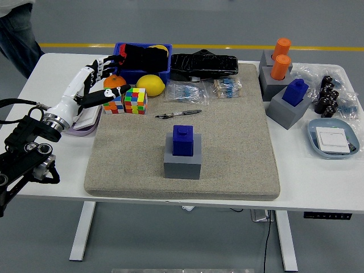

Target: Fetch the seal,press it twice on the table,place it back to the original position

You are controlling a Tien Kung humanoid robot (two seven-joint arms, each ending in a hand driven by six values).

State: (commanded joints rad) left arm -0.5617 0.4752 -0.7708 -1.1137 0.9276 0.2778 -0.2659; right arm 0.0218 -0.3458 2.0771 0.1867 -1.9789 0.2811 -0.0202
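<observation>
At ten o'clock I see my left hand (94, 77) over the table's (307, 170) left side, fingers spread and empty, beside the cubes (125, 100); toward four o'clock from it, well apart, the seal (182, 140) sits upright in its grey base (182, 164) mid-mat (239, 136).

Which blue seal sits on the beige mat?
The blue block seal on the grey base at the mat's centre. The other blue seal stands on a grey holder on the bare white table, right of the mat.
</observation>
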